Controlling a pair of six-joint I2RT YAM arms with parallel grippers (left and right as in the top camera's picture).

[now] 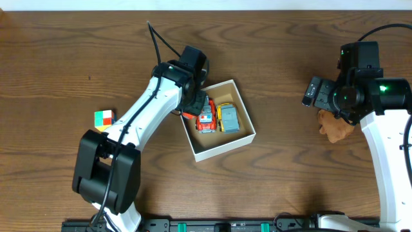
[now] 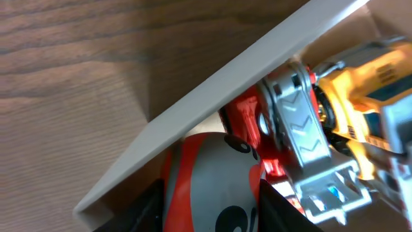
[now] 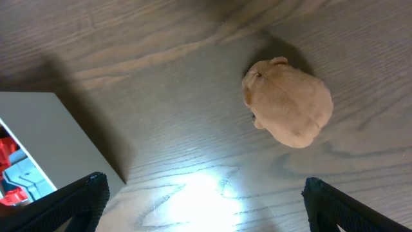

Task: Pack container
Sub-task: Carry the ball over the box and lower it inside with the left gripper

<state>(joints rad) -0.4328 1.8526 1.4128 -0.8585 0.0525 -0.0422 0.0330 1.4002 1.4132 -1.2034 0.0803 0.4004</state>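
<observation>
Jaws on the left arm (image 1: 145, 113) hang over the container (image 1: 225, 146) at the corner on that arm's side. A red-and-grey round toy (image 2: 212, 174) sits between them, just inside the white wall (image 2: 244, 71). We cannot tell whether they clamp it or have let go; their edges flank it closely.

Container sits mid-bench, between the two arms and nearer the left. Already in it: a red truck (image 1: 206, 120) and a yellow car (image 1: 228, 117), side by side.

Jaws on the right arm (image 1: 386, 138) are spread wide and carry nothing. A tan plush (image 3: 288, 103) lies on the bench (image 3: 193, 77) ahead of them, within their span but toward the right finger, and apart from both. Its longer axis looks slanted to the line of the jaws, so we judge a small wrist turn would help before closing.

- Plush: right arm is far nearer; the container lies to its left (image 3: 45, 129).
- Coloured cube (image 1: 103, 119): beside the left arm, well away from the container.
</observation>
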